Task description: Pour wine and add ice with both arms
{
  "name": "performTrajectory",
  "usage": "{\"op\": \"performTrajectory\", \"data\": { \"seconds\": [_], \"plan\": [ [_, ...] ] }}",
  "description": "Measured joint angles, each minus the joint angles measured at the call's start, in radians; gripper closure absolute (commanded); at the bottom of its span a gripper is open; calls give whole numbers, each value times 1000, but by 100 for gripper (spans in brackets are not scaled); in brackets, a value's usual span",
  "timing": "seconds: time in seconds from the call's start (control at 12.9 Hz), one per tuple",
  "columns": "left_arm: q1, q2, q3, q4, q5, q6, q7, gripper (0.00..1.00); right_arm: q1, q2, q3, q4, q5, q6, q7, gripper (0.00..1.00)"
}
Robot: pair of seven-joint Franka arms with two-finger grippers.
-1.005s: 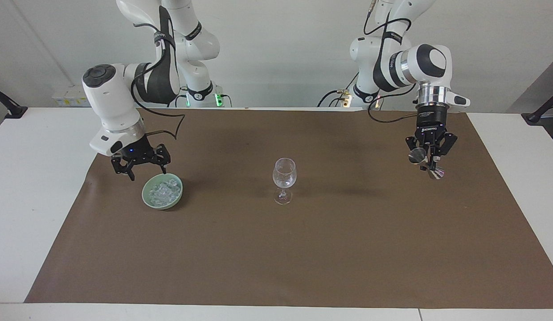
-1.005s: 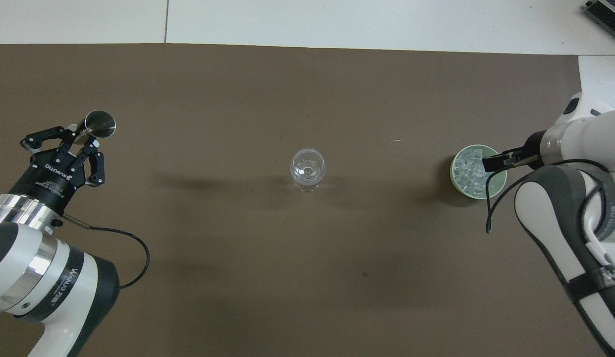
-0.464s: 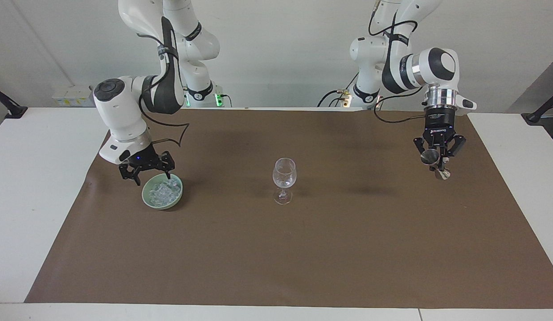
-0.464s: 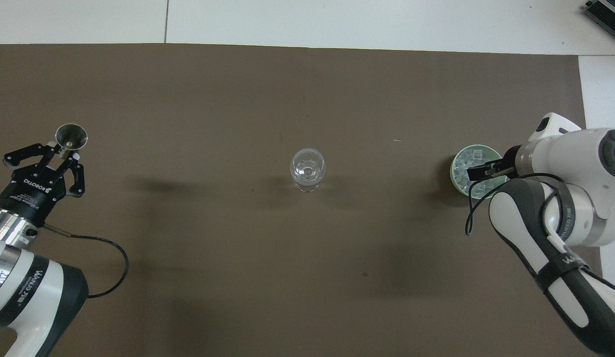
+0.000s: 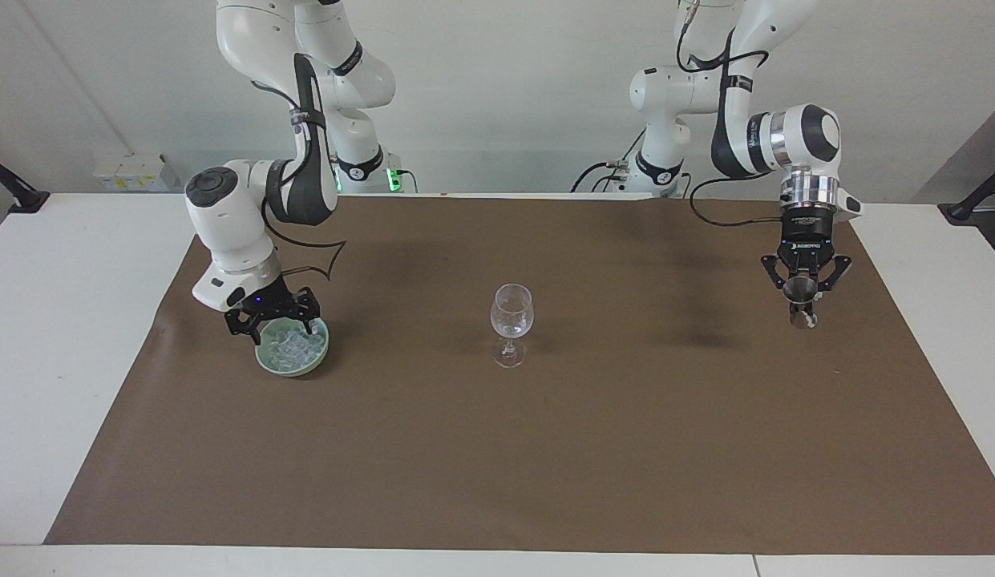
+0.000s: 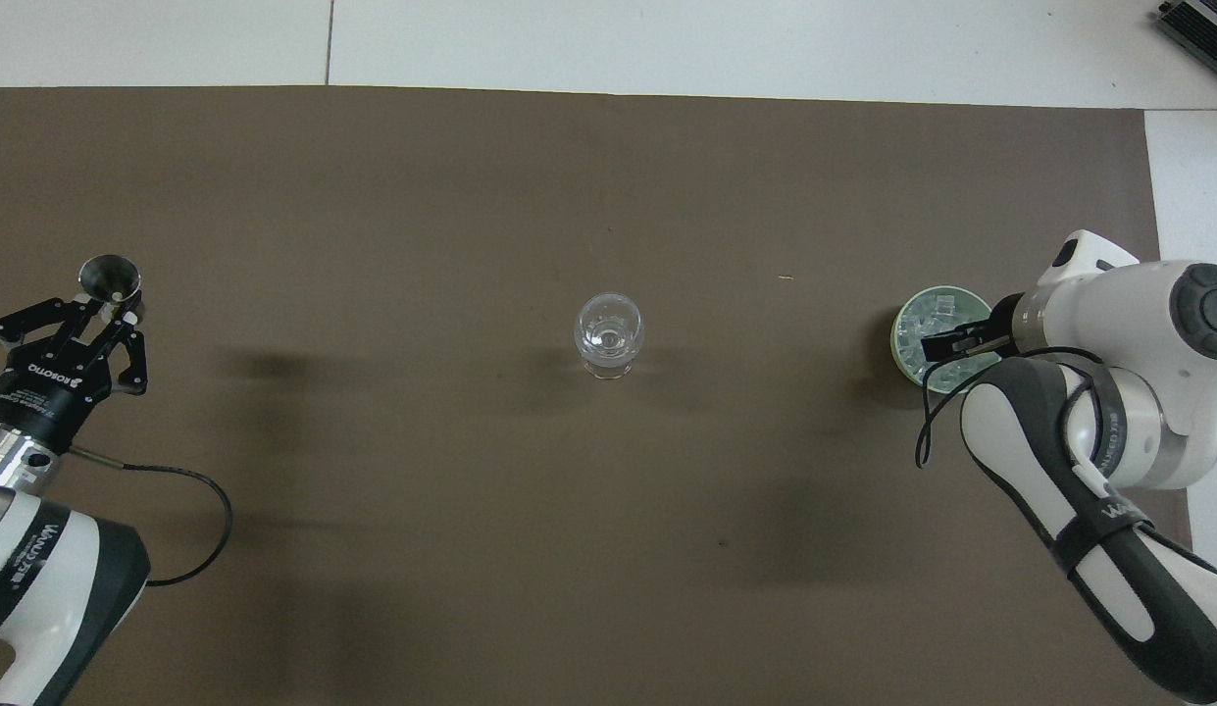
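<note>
Our right gripper (image 5: 276,323) hangs over the green bowl (image 5: 293,365) of ice (image 5: 291,345) at nine o'clock of the wine glass (image 5: 511,320); its fingers are wide open. Our left gripper (image 5: 802,298), at three o'clock, pinches a steel jigger (image 5: 801,291) above the brown mat (image 5: 593,449).

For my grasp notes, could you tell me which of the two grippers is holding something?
The left gripper, up over the mat's left-arm end, is shut on a small metal jigger. The right gripper dips into the ice bowl, holding nothing visible.
</note>
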Motion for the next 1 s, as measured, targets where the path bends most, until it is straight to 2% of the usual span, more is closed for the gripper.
{"op": "performTrajectory", "data": {
  "seconds": [0.39, 0.77, 1.0],
  "plan": [
    [78, 99, 1, 12, 0, -114, -36, 100, 0, 8, 0, -9, 1, 28, 0, 21],
    [141, 240, 2, 88, 0, -205, -59, 100, 1, 14, 3, -13, 36, 41, 0, 21],
    [162, 288, 2, 126, 0, -230, -90, 100, 4, 15, 4, -14, 44, 49, 0, 22]
  ]
}}
